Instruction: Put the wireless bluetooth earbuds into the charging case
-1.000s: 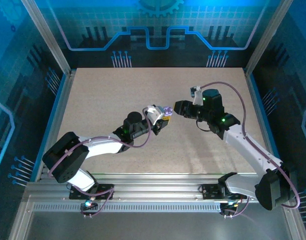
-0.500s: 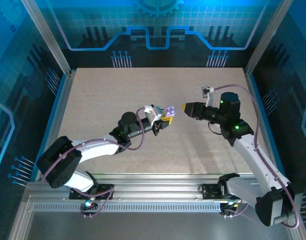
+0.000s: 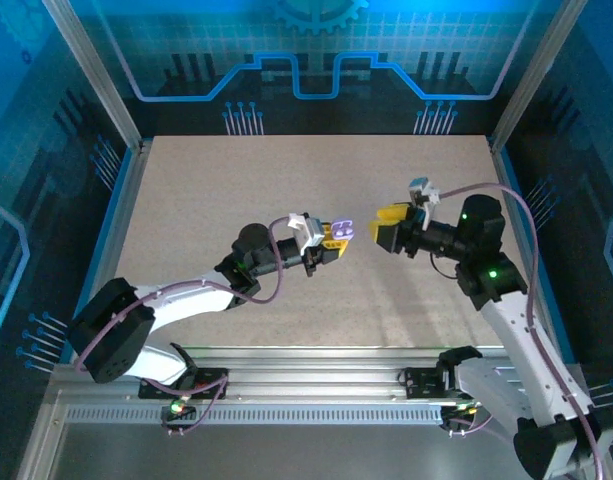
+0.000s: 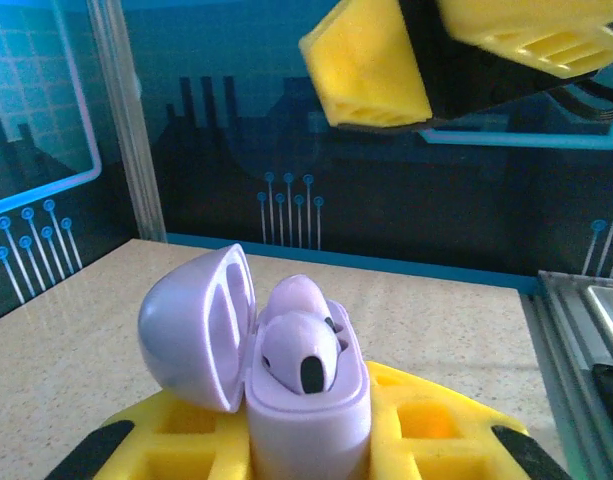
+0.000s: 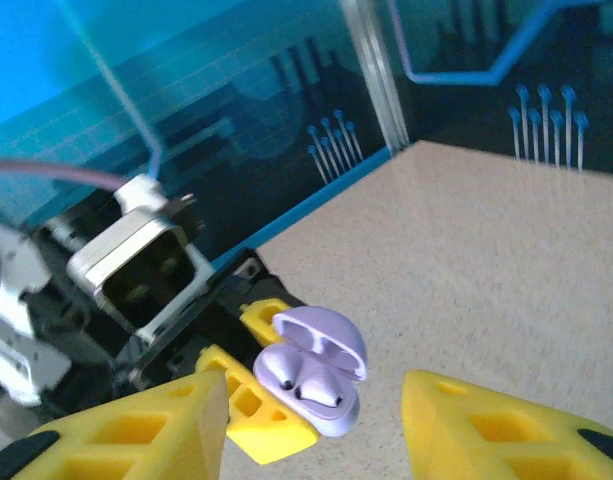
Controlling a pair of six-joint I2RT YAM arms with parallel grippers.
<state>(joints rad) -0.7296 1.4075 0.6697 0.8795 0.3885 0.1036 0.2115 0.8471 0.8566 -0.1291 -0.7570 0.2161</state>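
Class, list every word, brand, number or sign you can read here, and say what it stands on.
None can be read. The charging case is plain, with no lettering; the blue backdrop bears circuit lines and a gear outline, no words.

We are seeing the left gripper (image 3: pixel 334 236) holding the case (image 4: pixel 308 415) between its fingers, over the middle of the worktop (image 3: pixel 286 190). The lid is standing open to the left of the base in the left wrist view. The earbuds (image 4: pixel 304 355) are sitting in the base, one behind the other. The right gripper (image 3: pixel 386 226) is facing the case from the right, near but apart, with its jaws half open.
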